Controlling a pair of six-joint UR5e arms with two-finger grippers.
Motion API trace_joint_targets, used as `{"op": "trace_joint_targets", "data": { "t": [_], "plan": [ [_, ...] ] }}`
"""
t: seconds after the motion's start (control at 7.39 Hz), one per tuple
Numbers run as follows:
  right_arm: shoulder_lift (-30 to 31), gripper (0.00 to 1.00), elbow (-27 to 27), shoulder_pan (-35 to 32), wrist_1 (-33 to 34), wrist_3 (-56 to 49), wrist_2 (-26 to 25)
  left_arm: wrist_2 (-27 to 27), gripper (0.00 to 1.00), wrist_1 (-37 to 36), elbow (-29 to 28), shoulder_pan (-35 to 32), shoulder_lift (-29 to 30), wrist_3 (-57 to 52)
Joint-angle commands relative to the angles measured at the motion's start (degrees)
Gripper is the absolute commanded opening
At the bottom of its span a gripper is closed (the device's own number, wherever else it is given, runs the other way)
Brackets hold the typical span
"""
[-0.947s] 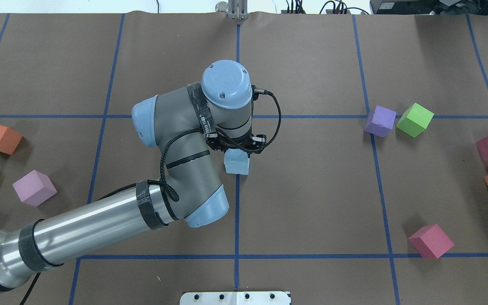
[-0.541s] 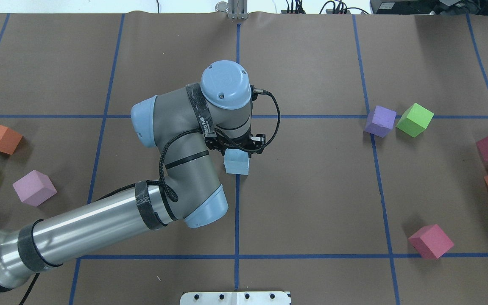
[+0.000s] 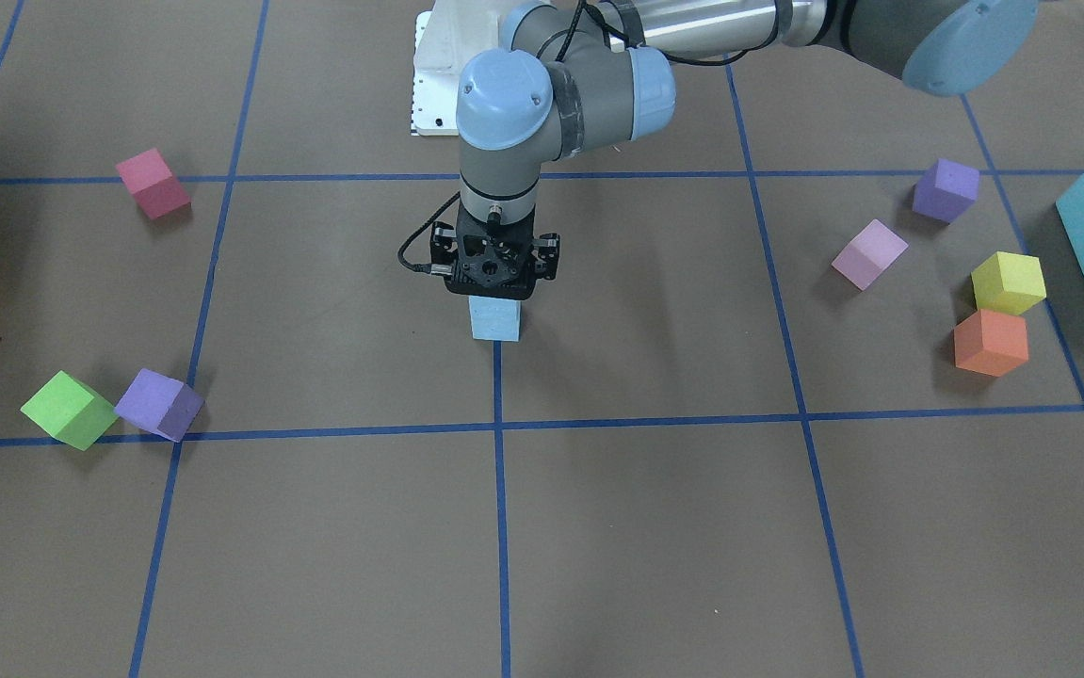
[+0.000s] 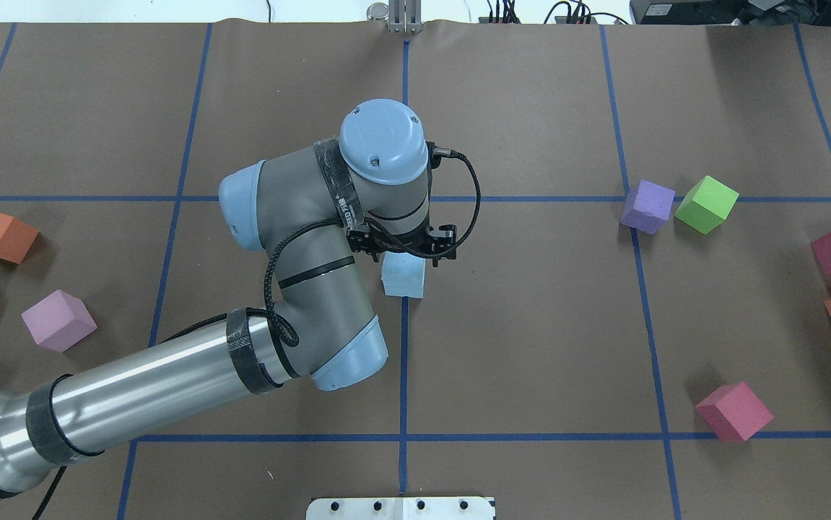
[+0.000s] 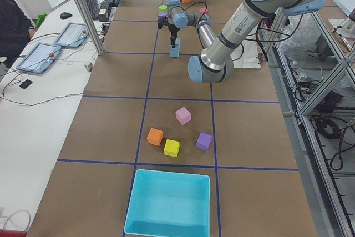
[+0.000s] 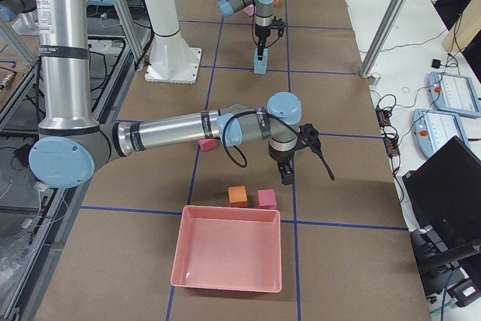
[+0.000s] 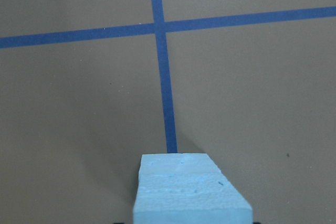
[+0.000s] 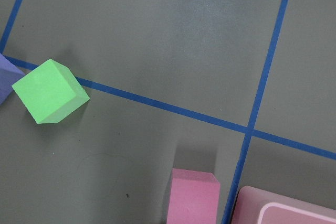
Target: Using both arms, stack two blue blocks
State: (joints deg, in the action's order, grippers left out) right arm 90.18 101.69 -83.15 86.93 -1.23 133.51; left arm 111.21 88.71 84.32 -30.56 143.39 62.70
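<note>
1. Overhead exterior view: the left arm (image 4: 170, 383) comes in from the left edge to the middle of the table (image 4: 531, 347). Its wrist points straight down over the blue blocks (image 4: 403, 280).
2. The blue blocks stand on the middle tape line (image 4: 403, 361), between two cross lines. From the table's left end they show as one upright column, taller than a single cube.
3. The left jaws sit directly above that column, and from across the table their black body covers its top. The fingertips are wide apart and do not grip the upper block.
4. In the left wrist view the column's light blue top face fills the bottom middle. The tape line runs away from it to a crossing.
5. The right arm (image 6: 173, 131) stretches low over the table's right end. The right jaws hang above the paper near an orange cube (image 6: 237, 195) and a pink cube (image 6: 266, 198), both just before a pink tray (image 6: 229, 246). Whether these jaws are apart or closed cannot be told.
6. A green cube (image 4: 706, 204) lies just beside a purple cube (image 4: 647, 206), well apart from the column.
</note>
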Motion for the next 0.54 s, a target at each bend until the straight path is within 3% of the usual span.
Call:
{"op": "trace_joint_targets", "data": {
  "t": [0.0,0.41],
  "plan": [
    [0.00,1.00,0.00,0.00,-0.01,0.00,0.00,0.23,0.98,-1.25,5.73,-1.33,-1.87,-0.73],
    [-0.09,1.00,-0.09,0.00,-0.01,0.09,0.00,3.20,0.98,-8.28,21.20,-9.32,-12.93,-10.82]
  ]
}}
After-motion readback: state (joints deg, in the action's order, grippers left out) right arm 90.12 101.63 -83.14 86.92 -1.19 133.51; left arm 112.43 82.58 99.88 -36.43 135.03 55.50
